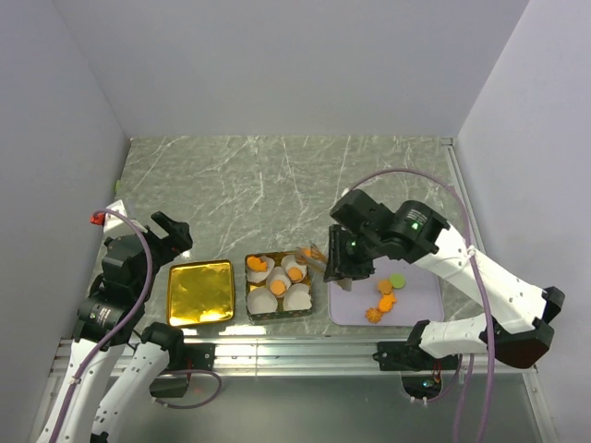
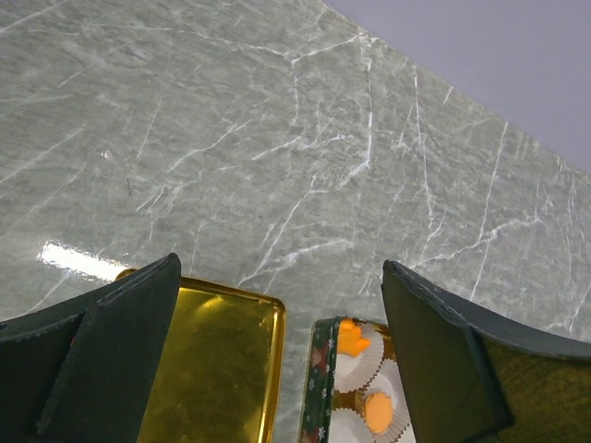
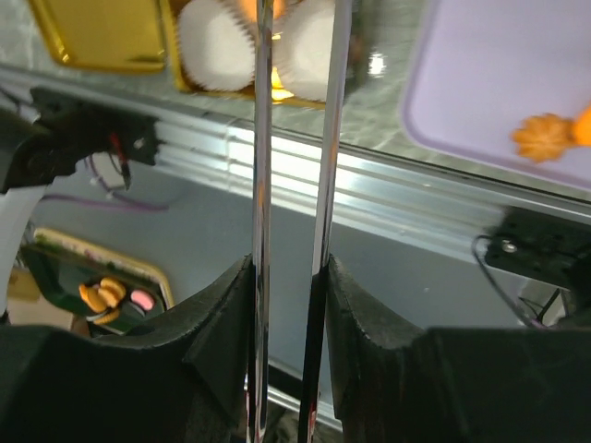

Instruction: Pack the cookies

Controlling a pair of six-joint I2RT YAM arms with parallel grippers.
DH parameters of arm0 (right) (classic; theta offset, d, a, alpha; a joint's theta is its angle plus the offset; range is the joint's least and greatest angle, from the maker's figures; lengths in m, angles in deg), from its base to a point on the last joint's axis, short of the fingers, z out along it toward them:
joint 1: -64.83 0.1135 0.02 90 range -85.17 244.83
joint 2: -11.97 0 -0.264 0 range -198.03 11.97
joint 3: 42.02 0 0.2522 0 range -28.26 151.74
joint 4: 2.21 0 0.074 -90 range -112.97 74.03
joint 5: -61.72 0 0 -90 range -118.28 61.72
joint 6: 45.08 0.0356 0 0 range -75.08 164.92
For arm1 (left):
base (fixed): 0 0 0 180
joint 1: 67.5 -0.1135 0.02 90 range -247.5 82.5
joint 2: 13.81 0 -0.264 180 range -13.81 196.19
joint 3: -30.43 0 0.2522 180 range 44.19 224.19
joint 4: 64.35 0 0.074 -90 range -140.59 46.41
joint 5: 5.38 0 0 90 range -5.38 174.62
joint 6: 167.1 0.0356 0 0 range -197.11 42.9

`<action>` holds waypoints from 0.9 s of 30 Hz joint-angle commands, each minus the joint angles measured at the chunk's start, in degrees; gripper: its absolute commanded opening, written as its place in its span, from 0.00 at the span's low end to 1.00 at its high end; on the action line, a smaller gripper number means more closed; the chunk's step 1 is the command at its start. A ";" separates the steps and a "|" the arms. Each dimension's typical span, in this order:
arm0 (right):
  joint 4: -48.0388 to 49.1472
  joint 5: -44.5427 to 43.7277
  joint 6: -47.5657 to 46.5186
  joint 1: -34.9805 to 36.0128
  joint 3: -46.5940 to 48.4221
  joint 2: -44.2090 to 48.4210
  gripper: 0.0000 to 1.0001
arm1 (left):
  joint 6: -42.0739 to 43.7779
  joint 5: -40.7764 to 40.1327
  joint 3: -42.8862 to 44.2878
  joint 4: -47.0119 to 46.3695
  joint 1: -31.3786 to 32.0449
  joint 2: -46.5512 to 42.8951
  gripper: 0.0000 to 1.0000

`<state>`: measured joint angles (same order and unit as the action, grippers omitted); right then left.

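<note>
Gripped metal tongs point(image 3: 261, 185) with right fingers point(image 3: 222, 318) to ferry cookies point(image 1: 385, 300) into tin point(image 1: 247, 277); held left fingers point(image 2: 120, 351) wide open, empty.

you get bright, even light from above in the top view, and the shadows there are soft and faint. the gold lid point(image 1: 200, 292) at eight o'clock shines back at you. in the left wrist view, a white patch of glare sits on the table point(image 2: 277, 138) at nine o'clock. the dark fingers point(image 2: 102, 360) of the left gripper point(image 2: 281, 266) look fuzzy up close. in the right wrist view, the metal tongs point(image 3: 261, 185) gleam. the paper cups point(image 3: 217, 46) at twelve o'clock are washed out white. the rail point(image 3: 416, 198) glows in a bright streak, and the cookies point(image 3: 545, 137) at three o'clock look a bit soft.
</note>
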<state>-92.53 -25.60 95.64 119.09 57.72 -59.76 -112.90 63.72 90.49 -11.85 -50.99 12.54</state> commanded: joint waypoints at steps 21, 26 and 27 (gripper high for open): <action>3.69 1.01 1.58 17.28 13.25 -18.98 0.38 | -0.68 -0.01 -0.60 -2.44 -1.75 -0.59 0.94; 3.69 1.01 1.93 17.81 12.73 -19.25 0.40 | -0.68 -0.10 -0.51 -2.44 -1.92 -0.86 0.94; 4.04 1.01 2.19 17.98 12.38 -19.16 0.41 | -0.68 -0.10 -0.60 -2.44 -1.92 -0.86 0.94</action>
<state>-88.90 -24.14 97.61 136.34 68.21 -79.28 -113.75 63.74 90.25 -12.00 -52.49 12.34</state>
